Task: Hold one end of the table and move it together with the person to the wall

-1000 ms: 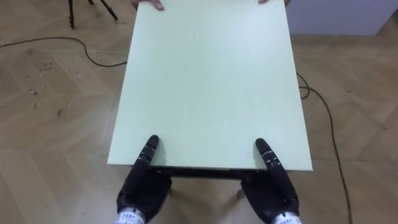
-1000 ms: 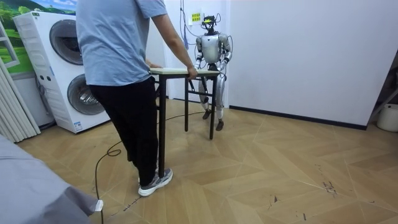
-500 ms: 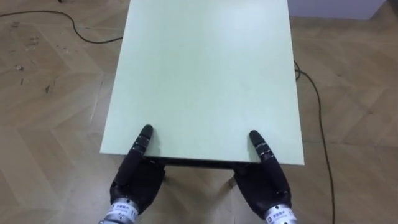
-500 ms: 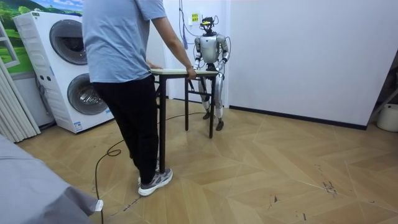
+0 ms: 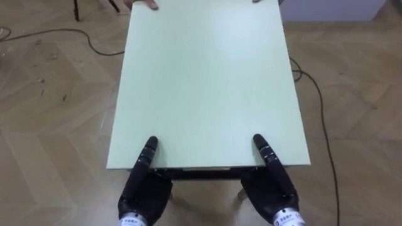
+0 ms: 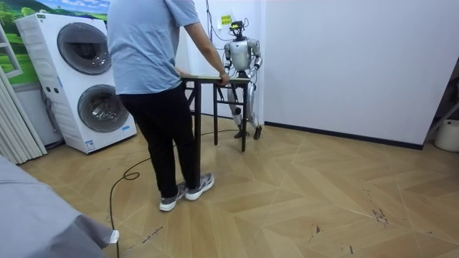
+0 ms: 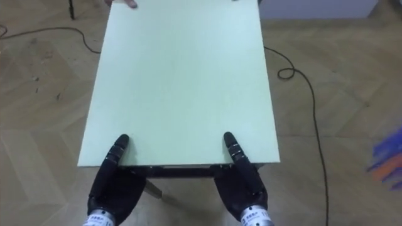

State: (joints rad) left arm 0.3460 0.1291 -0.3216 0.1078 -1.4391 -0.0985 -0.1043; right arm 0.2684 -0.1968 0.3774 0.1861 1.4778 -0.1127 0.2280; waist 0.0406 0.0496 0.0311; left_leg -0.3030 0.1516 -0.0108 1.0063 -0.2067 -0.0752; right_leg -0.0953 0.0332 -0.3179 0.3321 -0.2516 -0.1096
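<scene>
Down at my end of the table [image 5: 207, 81], left hand [image 5: 143, 191] and right hand [image 5: 270, 188] each clamp the near edge, thumb on top, palm tucked under. A person [image 6: 147, 79] has the far end, beside the washing machines [image 6: 79, 79]. Trick now imo: hold both hands at equal height so the top rides level, and match the person's pace, small steps, no yanking.

Two stacked white washing machines [image 6: 77, 82]. Right of them, plain white wall [image 6: 358, 64]. Below them, brown wooden floor [image 6: 301, 193].
</scene>
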